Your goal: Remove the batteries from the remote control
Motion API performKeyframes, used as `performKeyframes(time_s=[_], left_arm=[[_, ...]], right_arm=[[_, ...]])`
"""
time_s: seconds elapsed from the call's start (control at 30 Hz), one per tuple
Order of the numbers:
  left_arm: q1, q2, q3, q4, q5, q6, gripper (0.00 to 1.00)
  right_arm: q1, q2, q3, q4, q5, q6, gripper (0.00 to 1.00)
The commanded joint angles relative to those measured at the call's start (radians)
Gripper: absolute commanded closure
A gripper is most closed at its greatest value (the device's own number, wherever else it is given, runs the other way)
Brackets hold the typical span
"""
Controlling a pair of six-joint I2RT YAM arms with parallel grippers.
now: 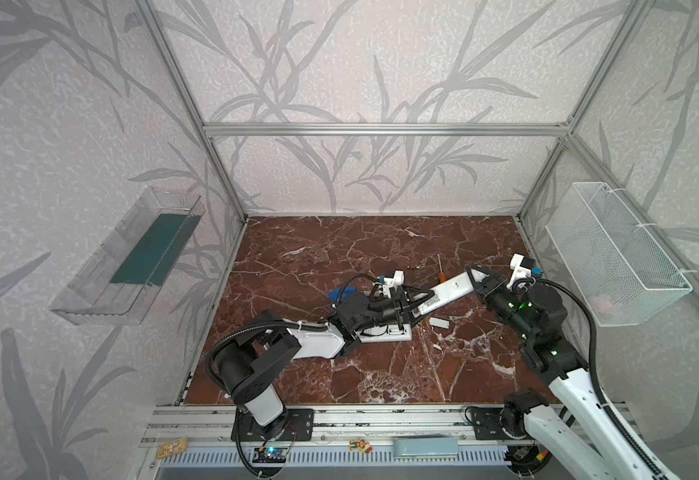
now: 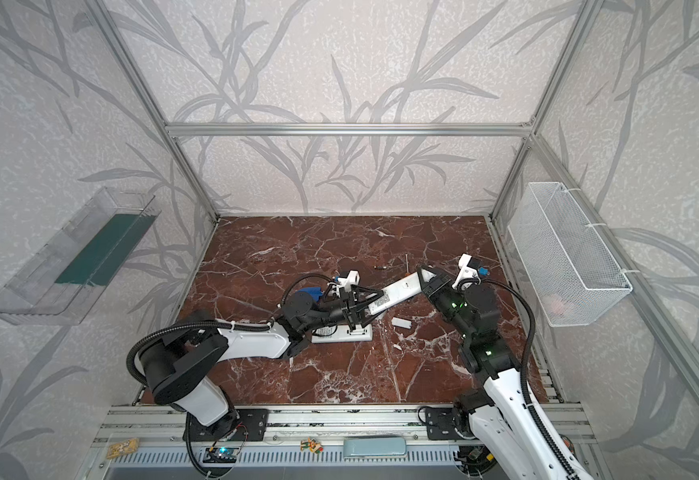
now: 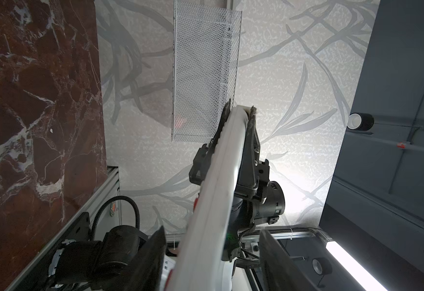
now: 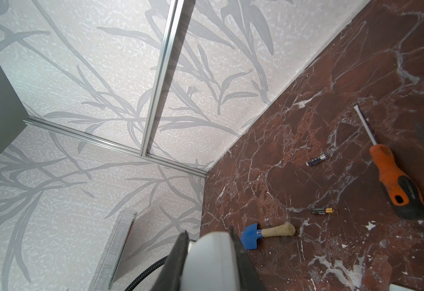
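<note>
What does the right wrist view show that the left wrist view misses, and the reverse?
Only the right wrist view: a gold-tipped battery, a second battery, an orange screwdriver and a blue toy shovel, all lying on the marble table. Only the left wrist view: the white mesh basket and the left end effector straddling the white remote. Both: that remote, the right end effector shut on it, and the table.

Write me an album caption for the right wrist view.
Right gripper clamps a white remote; two loose batteries, an orange screwdriver and a blue toy shovel lie on the marble table.
</note>
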Motion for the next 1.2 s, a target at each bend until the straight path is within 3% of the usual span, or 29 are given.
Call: performKeyframes(time_s=[0.0,0.23,0.43,0.47,0.63,0.7,0.87,0.97,1.07,1.17], left_arm=[[-0.001,0.001,0.036,0.073,0.028,-0.037,0.50],[-0.001,0.005,0.037,0.072,0.034,-0.042,0.71],[0.006,0.017,0.034,0.084,0.042,-0.039,0.85],[0.008,0.018,0.031,0.085,0.044,-0.039,0.86],[0.029,0.012,0.003,0.103,0.057,-0.027,0.89],[0.046,-0.011,-0.017,0.078,0.074,-0.004,0.90],[0.104,-0.120,-0.073,-0.116,0.111,0.111,0.93],[0.137,-0.180,-0.069,-0.288,0.152,0.204,0.93],[0.164,-0.246,-0.042,-0.516,0.197,0.335,0.93],[0.192,-0.342,0.003,-0.876,0.200,0.545,0.93]], right_arm=[[-0.003,-0.025,-0.010,0.027,0.021,-0.002,1.00],[-0.003,-0.024,-0.013,0.023,0.016,0.006,0.99],[-0.003,-0.027,-0.013,0.002,0.006,0.020,0.85],[-0.003,-0.031,-0.013,-0.006,0.005,0.020,0.80],[-0.003,-0.071,0.001,-0.131,0.030,0.001,0.12],[-0.008,-0.095,0.020,-0.223,0.046,-0.029,0.00],[-0.042,-0.098,0.101,-0.480,0.046,-0.143,0.01],[-0.075,-0.033,0.164,-0.624,-0.019,-0.203,0.01],[-0.089,0.037,0.233,-0.729,-0.094,-0.285,0.01],[-0.092,0.089,0.321,-0.855,-0.107,-0.399,0.01]])
